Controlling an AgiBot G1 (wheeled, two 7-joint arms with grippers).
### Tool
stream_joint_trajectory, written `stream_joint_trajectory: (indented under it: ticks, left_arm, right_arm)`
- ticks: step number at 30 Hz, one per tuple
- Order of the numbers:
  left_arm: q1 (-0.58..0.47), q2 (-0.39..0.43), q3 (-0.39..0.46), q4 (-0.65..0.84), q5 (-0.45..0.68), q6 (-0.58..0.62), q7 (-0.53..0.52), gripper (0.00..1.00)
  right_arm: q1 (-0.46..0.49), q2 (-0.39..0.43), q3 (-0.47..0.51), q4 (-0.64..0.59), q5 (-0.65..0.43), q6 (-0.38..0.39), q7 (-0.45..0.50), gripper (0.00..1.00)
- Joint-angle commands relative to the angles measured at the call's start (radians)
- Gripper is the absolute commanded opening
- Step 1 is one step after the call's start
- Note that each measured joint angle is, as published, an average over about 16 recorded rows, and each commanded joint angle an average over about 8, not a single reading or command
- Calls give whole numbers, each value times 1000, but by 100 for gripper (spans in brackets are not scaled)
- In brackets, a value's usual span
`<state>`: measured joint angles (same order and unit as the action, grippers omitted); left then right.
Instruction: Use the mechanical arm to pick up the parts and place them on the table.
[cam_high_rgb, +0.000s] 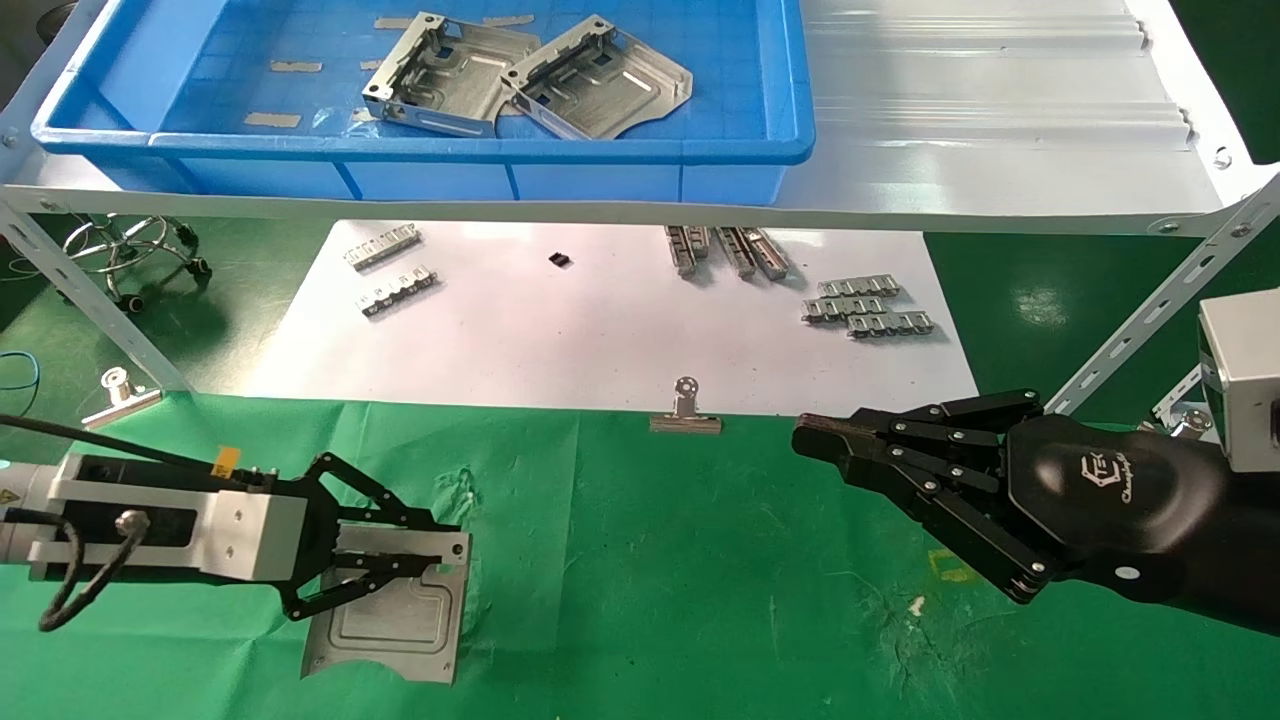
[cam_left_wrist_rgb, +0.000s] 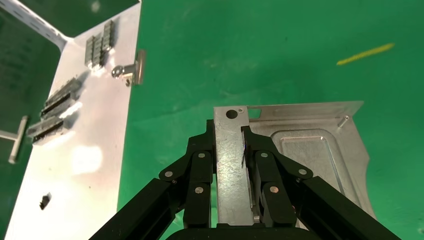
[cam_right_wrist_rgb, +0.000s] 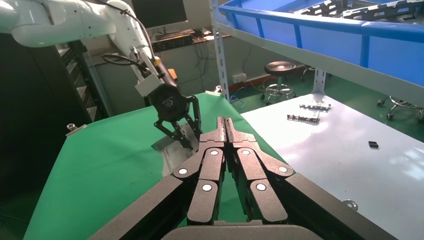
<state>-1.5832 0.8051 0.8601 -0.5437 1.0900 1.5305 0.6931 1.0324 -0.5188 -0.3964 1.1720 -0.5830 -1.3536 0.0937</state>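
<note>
My left gripper (cam_high_rgb: 440, 545) is low over the green table (cam_high_rgb: 700, 560) at the front left. It is shut on the folded edge tab of a silver sheet-metal part (cam_high_rgb: 395, 620), which is lifted off the cloth. In the left wrist view the gripper (cam_left_wrist_rgb: 229, 135) has a finger on each side of the tab of the part (cam_left_wrist_rgb: 310, 150). Two more parts (cam_high_rgb: 440, 70) (cam_high_rgb: 600, 80) lie in the blue bin (cam_high_rgb: 420, 148) on the shelf. My right gripper (cam_high_rgb: 815, 440) is shut and empty, held above the cloth at the right (cam_right_wrist_rgb: 225, 122).
A white paper sheet (cam_high_rgb: 600, 320) behind the cloth carries several small ribbed metal strips (cam_high_rgb: 865, 305). A binder clip sits at its front edge. The pale shelf rail (cam_high_rgb: 620, 212) and its slanted legs (cam_high_rgb: 1150, 320) cross above the table.
</note>
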Motion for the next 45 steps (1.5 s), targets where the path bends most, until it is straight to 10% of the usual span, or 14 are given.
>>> stream_joint_trajectory:
  ticks: [1,12,21,45]
  left_arm:
    - [4,15,5,33,8,-5,27,0]
    - [2,86,23,185,45,-45,123,6]
    - [-11,128,23,275,55,-70,198,100]
    - [-84,136,6,393,21,35,180,100]
  right_arm:
    - [0,0,0,0,0,0,0,0]
    - [0,0,0,0,0,0,0,0]
    - [0,0,0,0,0,0,0,0]
    - [0,0,0,0,0,0,0,0]
